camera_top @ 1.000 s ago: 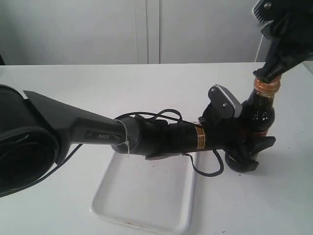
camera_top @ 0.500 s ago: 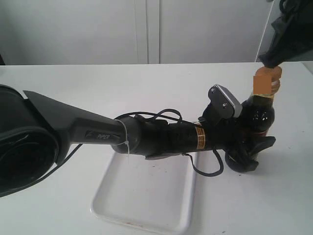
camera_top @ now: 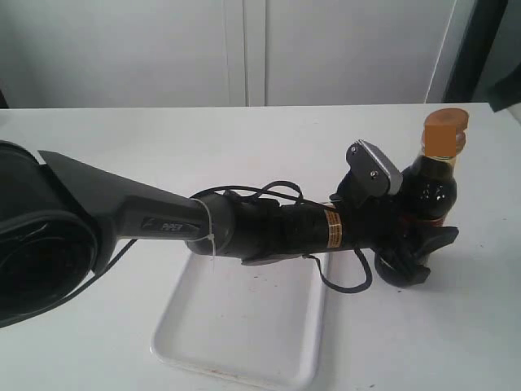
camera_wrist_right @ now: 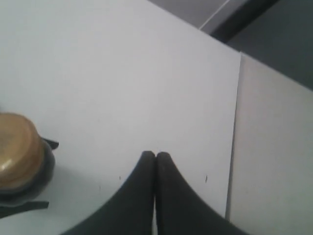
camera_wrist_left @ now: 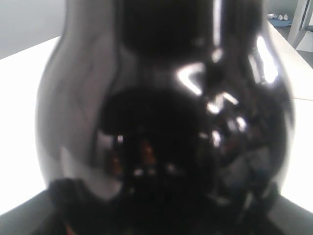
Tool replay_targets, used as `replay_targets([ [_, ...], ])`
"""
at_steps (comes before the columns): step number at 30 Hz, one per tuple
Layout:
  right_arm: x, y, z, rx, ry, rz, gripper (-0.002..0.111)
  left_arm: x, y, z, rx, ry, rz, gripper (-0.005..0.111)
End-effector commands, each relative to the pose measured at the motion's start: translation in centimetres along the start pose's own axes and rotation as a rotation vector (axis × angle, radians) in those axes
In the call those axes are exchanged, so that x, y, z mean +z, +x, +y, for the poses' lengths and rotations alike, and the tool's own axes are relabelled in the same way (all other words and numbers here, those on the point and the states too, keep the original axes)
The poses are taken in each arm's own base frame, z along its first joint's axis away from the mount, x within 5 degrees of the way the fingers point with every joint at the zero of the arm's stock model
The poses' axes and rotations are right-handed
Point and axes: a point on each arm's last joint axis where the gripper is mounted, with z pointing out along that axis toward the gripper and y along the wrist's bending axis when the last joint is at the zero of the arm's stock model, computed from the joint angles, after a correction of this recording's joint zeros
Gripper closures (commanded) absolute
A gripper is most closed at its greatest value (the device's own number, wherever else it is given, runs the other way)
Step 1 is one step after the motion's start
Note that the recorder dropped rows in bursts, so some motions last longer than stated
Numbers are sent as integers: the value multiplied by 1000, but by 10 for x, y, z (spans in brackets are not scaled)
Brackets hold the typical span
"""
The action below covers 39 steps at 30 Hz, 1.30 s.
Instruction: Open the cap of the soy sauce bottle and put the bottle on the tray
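- The left arm (camera_top: 163, 224) reaches across the exterior view from the left edge, stretched low and nearly level over the counter (camera_top: 163, 147), and it hides the far part of the tray (camera_top: 244, 334).
- The tray lies flat on the counter below the arm's forearm; its near rim and 2 near corners show, the rest is covered.
- The left gripper (camera_top: 411, 248) is closed on the lower body of the soy sauce bottle (camera_top: 430, 191); its dark fingers (camera_top: 440, 236) wrap the bottle above its base, and the base shows below them.
- The bottle stands upright on the counter to the right of the tray, not on it.
- In the left wrist view the bottle's dark, glossy body (camera_wrist_left: 166, 122) fills almost the whole picture, blurred and full of reflections; the fingers themselves are hard to make out there.
- The cap (camera_top: 444, 130) sits at the top of the neck, its orange-brown lid flipped up.
- In the right wrist view the cap (camera_wrist_right: 17, 149) shows from above, cut off at the picture's edge, with the dark bottle shoulder beneath it.
- The right gripper (camera_wrist_right: 155, 155) hangs above the bare counter, apart from the bottle; its 2 fingers (camera_wrist_right: 142, 186) are pressed together and hold nothing.
- In the exterior view only a dark sliver at the upper right corner could be the right arm; I cannot tell for certain.
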Motion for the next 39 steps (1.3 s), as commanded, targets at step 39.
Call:
replay_targets([
  [39,70,37,-23,189,-218,322,108,-2,8,-1,3,-36,118,107],
])
